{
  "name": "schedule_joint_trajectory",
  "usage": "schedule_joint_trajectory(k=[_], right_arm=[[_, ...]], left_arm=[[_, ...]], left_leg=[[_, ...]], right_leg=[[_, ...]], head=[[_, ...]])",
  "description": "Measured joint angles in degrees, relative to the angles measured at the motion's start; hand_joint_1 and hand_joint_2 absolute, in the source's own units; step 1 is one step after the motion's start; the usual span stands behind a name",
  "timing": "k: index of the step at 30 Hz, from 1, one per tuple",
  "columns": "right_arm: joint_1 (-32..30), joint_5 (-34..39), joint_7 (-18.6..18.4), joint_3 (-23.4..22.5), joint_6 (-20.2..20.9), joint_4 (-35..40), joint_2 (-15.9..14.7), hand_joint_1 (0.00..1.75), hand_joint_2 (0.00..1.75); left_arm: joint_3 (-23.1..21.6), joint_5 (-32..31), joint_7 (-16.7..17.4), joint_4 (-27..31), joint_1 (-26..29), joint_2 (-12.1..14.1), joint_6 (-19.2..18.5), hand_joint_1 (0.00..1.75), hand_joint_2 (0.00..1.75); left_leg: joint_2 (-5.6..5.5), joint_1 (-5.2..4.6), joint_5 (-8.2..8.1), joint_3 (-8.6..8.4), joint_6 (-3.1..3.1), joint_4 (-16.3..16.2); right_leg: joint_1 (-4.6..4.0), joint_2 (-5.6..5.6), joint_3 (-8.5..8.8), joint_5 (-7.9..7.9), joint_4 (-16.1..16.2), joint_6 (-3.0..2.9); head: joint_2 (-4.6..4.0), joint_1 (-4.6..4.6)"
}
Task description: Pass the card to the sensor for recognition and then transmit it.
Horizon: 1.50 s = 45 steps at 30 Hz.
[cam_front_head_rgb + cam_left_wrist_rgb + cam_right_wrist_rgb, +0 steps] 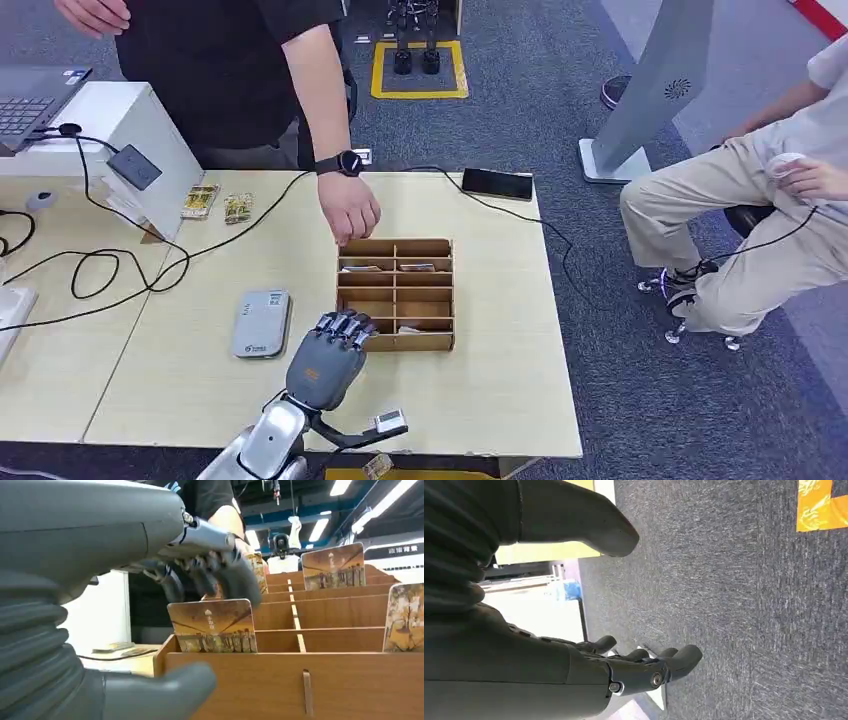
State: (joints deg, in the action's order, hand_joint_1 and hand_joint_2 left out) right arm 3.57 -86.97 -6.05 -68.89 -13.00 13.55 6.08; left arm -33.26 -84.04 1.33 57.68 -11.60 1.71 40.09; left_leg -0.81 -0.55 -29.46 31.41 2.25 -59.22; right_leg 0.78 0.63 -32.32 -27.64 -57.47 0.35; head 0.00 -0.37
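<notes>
Head view, left robot hand [326,362] closing, fingers curled over brown wooden compartment box [396,294] on pale bench [200,385], right robot hand [574,675] empty, fingers apart above floor.

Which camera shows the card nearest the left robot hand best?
The left wrist view: the card stands upright in the wooden box's front row, picture facing the camera, under the left robot hand. In the head view the hand covers that compartment.
</notes>
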Motion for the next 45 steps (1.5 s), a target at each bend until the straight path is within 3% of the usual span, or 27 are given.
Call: schedule_joint_trajectory(k=[6, 12, 26, 29, 34, 37, 39, 40, 43, 44, 45], right_arm=[[-0.03, -0.07, -0.33, 0.04, -0.07, 0.0, 0.0, 0.0, 1.75], [-0.06, -0.24, -0.33, 0.33, -0.07, 0.0, 0.0, 0.0, 1.75], [-0.1, -1.42, -0.52, 1.33, -0.07, -0.11, 0.0, 0.0, 1.75], [-0.14, -1.57, -0.52, 1.33, -0.07, -0.18, 0.0, 0.0, 1.75], [-0.29, -1.57, -0.55, 1.33, -0.26, -0.28, 0.0, 0.0, 1.75], [-0.31, -1.57, -0.55, 1.33, -0.26, -0.31, 0.0, 0.0, 1.75], [-0.33, -1.57, -0.55, 1.33, -0.26, -0.35, 0.0, 0.0, 1.75], [-0.36, -1.57, -0.55, 1.33, -0.31, -0.37, 0.0, 0.0, 1.75], [-0.39, -1.57, -0.55, 1.33, -0.74, -0.39, 0.04, 0.0, 1.75], [-0.38, -1.57, -0.5, 1.33, -0.96, -0.42, 0.18, 0.0, 1.75], [-0.44, -1.47, -0.39, 1.33, -1.2, -0.42, 0.33, 0.0, 1.75]], left_arm=[[0.02, -0.52, 3.7, 0.85, 0.14, -0.53, 0.04, 1.75, 1.75], [0.02, -0.63, 4.66, 1.14, 0.18, -0.96, 0.04, 1.75, 1.75], [-0.22, -0.63, 3.54, 2.32, 2.02, -1.33, 0.02, 1.75, 1.75], [-0.22, -0.5, 1.7, 4.77, 3.25, -1.29, 0.04, 1.75, 1.75], [2.07, 0.0, -6.57, 13.98, 6.64, -2.88, 0.07, 1.75, 1.75], [3.78, 0.07, -7.47, 17.1, 7.52, -3.83, 0.07, 1.75, 1.75], [5.14, 1.25, -10.47, 19.02, 8.25, -4.59, 0.07, 1.75, 1.75], [6.87, 3.81, -15.16, 20.07, 8.92, -6.33, 0.07, 1.75, 1.75], [16.38, 14.56, -37.34, 23.31, 10.28, -13.3, 0.07, 1.75, 1.75], [18.54, 18.22, -41.83, 24.64, 10.43, -14.03, 0.07, 1.75, 1.75], [20.65, 22.94, -43.08, 25.85, 10.59, -14.69, 0.07, 1.75, 1.75]], left_leg=[[0.0, 0.0, 0.0, 0.0, 0.0, 0.0], [0.0, 0.0, 0.0, 0.0, 0.0, 0.0], [0.0, 0.0, 0.0, 0.0, 0.0, 0.0], [0.0, 0.0, 0.0, 0.0, 0.0, 0.0], [-0.01, 0.0, -0.01, 0.03, 0.01, 0.0], [-0.01, -0.01, -0.01, 0.02, 0.01, 0.0], [-0.01, -0.01, -0.01, 0.02, 0.01, 0.0], [-0.02, -0.02, -0.01, 0.02, 0.01, 0.0], [0.01, -0.02, -0.01, 0.01, 0.01, 0.0], [0.14, -0.03, -0.02, -0.06, 0.01, 0.0], [0.18, -0.03, -0.04, -0.1, 0.0, -0.01]], right_leg=[[0.0, -0.01, 0.0, 0.0, 0.0, 0.0], [0.0, -0.01, 0.0, 0.0, 0.0, 0.0], [0.0, 0.0, 0.0, 0.0, 0.0, 0.0], [0.0, 0.0, 0.0, 0.0, 0.0, 0.0], [0.01, -0.01, 0.0, -0.01, 0.0, 0.0], [0.01, -0.02, 0.0, -0.01, 0.01, 0.01], [0.01, -0.02, 0.0, -0.01, 0.01, 0.01], [0.01, -0.04, 0.0, -0.01, 0.01, 0.01], [0.02, 0.01, 0.01, 0.01, 0.01, 0.01], [0.03, 0.12, 0.02, 0.02, 0.0, 0.01], [0.02, 0.19, 0.02, 0.02, 0.0, 0.01]], head=[[0.0, 0.0], [0.0, 0.0], [0.0, 0.0], [0.0, 0.0], [0.0, 0.02], [0.0, 0.0], [0.0, 0.0], [0.0, 0.0], [0.0, 0.11], [0.0, 0.37], [0.0, 0.05]])
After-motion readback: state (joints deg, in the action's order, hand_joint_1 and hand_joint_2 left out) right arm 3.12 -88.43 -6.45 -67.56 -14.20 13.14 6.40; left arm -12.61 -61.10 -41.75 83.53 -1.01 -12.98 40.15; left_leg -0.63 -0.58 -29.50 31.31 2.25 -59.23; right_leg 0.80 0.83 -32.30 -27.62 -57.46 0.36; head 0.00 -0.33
